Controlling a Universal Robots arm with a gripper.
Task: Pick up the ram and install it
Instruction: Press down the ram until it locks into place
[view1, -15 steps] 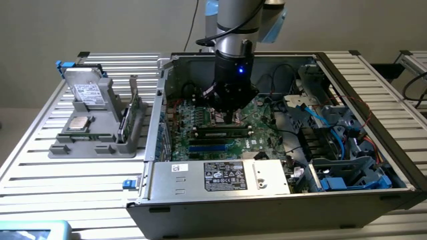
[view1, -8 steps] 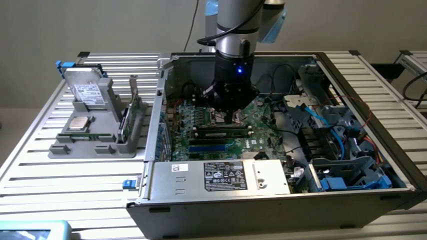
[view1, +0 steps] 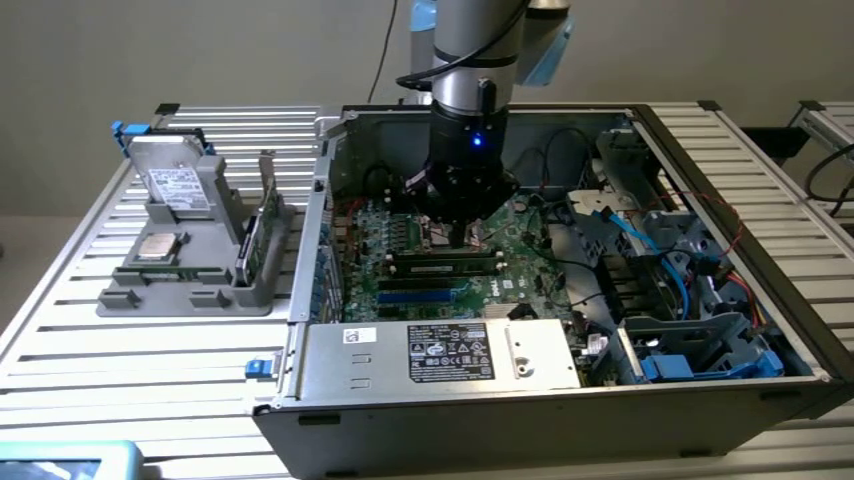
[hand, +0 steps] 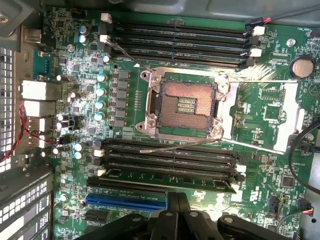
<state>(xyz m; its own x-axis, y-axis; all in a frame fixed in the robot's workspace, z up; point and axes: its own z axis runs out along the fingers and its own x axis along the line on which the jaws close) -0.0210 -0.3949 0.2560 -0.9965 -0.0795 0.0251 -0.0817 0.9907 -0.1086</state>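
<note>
Overhead, in the exterior view, a robot arm reaches down into an open computer case (view1: 747, 330) that lies on a slatted metal tabletop (view1: 160, 340). Its hand (view1: 454, 238) hangs low over the green motherboard (view1: 400, 250), right by the memory slots. The ram (view1: 445, 268), a slim dark-green stick, lies along a slot just on the near side of the hand, apart from its tips. Toward the exterior view's left, outside the case, a grey parts holder (view1: 180, 270) stands on the tabletop, with a silver processor chip (view1: 162, 246) and a hard drive (view1: 174, 185) on it.

Next, the wrist view looks straight onto the board. An empty processor socket (hand: 182, 104) sits in the middle, with banks of black memory slots (hand: 175, 37) on either side of it. The ram (hand: 167, 176) lies lengthwise in the outermost slot of the bank closer to the hand (hand: 177, 210), whose dark fingers (hand: 172, 202) are pinched together with nothing between them.

As a judgement, the stick is already placed and let go, so the work is at the seating stage; a next move would call for an even downward press along the stick until the end latches close.
</note>
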